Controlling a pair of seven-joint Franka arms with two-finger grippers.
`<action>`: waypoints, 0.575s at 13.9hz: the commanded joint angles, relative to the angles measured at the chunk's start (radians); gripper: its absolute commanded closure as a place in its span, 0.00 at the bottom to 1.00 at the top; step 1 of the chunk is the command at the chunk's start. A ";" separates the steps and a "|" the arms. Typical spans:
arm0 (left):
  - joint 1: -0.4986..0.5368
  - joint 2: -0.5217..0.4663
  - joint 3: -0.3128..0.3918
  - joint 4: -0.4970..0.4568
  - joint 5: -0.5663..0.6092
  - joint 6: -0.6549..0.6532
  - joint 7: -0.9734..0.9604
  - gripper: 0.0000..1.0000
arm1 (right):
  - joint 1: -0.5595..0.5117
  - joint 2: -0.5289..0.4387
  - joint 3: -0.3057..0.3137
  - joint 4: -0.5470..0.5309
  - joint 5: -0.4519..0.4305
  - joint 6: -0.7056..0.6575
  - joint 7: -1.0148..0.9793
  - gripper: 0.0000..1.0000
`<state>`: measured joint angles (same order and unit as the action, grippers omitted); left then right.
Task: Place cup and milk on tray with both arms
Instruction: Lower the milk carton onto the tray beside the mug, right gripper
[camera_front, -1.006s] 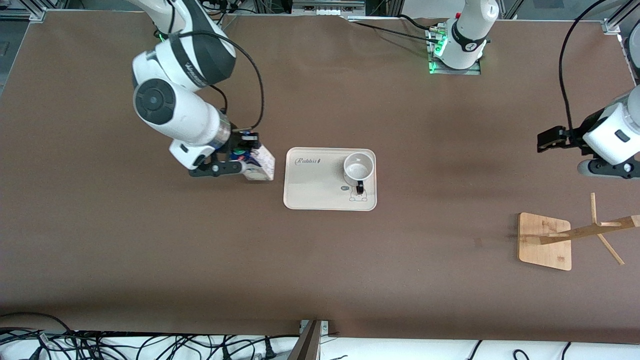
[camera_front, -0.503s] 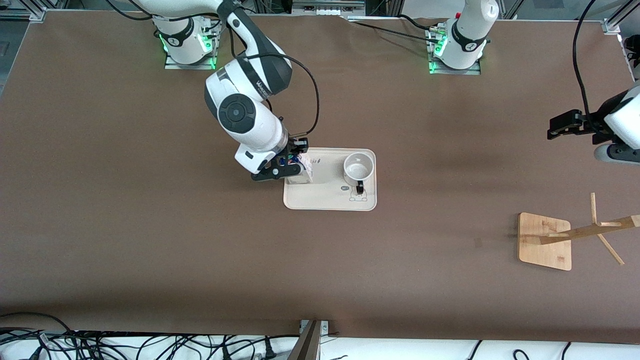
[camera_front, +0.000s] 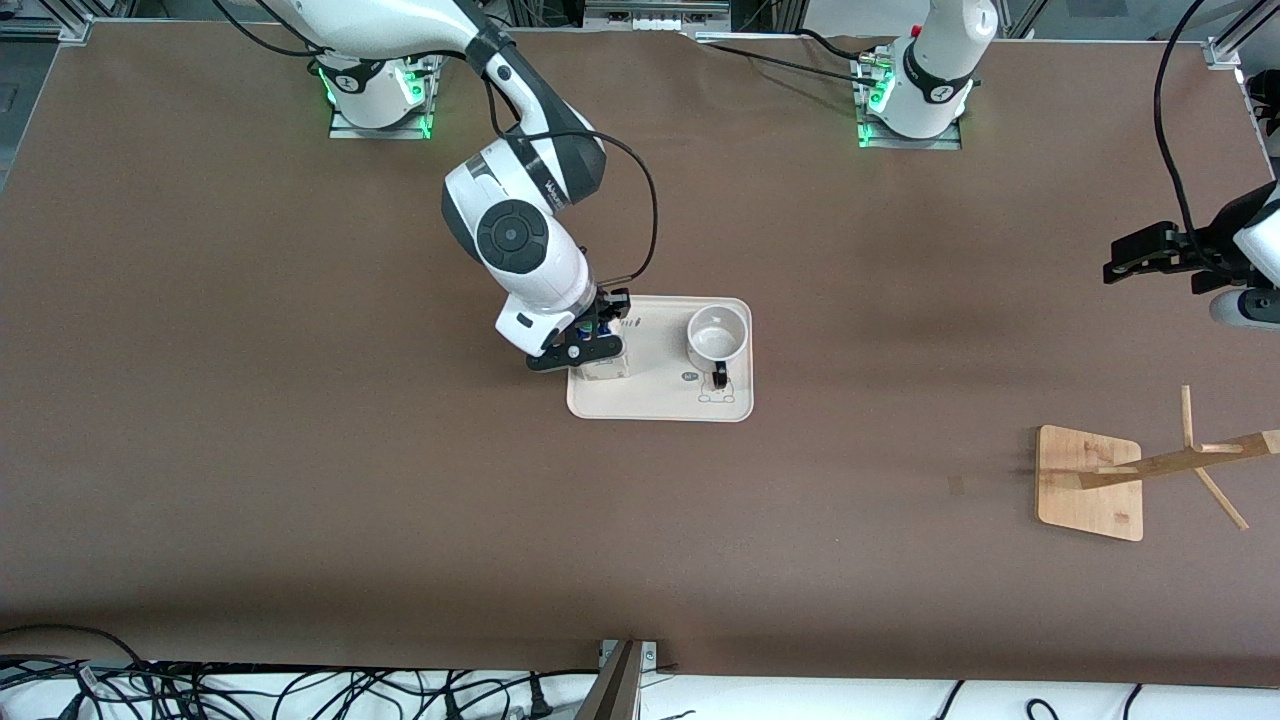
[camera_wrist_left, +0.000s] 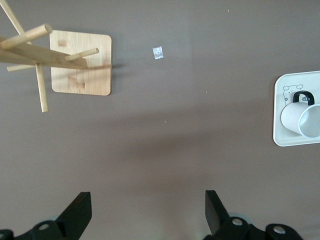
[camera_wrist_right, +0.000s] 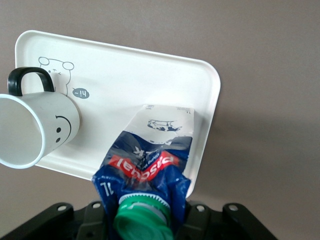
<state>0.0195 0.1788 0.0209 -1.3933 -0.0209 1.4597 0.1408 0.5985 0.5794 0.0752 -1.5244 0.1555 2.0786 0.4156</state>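
The cream tray (camera_front: 650, 398) lies mid-table with the white cup (camera_front: 718, 335) upright on its end toward the left arm. My right gripper (camera_front: 588, 347) is shut on the top of the blue-and-white milk (camera_front: 606, 368), which stands upright over the tray's end toward the right arm. Whether its base touches the tray I cannot tell. In the right wrist view the milk (camera_wrist_right: 150, 155) with its green cap (camera_wrist_right: 142, 220) sits in my right gripper (camera_wrist_right: 145, 212), beside the smiley cup (camera_wrist_right: 37, 132) on the tray (camera_wrist_right: 150, 75). My left gripper (camera_front: 1140, 255) waits open over bare table, fingers (camera_wrist_left: 80, 212) wide apart.
A bamboo rack with pegs stands on its base (camera_front: 1090, 483) nearer the front camera, toward the left arm's end; the left wrist view shows the base (camera_wrist_left: 82, 62) too. A small pale scrap (camera_wrist_left: 158, 52) lies on the brown table. Cables (camera_front: 300, 690) run along the front edge.
The right arm carried the milk from the table beside the tray to over the tray's near end. The left gripper drifted a little farther toward its end of the table.
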 joint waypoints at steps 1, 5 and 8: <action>-0.016 -0.010 0.013 -0.001 -0.013 0.014 0.014 0.00 | 0.009 0.011 -0.012 0.020 -0.008 -0.002 0.009 0.40; -0.108 -0.033 0.092 -0.019 -0.005 0.021 0.008 0.00 | 0.003 0.011 -0.018 0.024 -0.007 0.000 0.011 0.00; -0.130 -0.128 0.134 -0.140 -0.008 0.016 0.014 0.00 | 0.001 -0.025 -0.018 0.026 -0.008 -0.006 0.005 0.00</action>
<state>-0.0950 0.1437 0.1269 -1.4178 -0.0210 1.4681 0.1393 0.5981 0.5796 0.0579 -1.5119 0.1555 2.0822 0.4168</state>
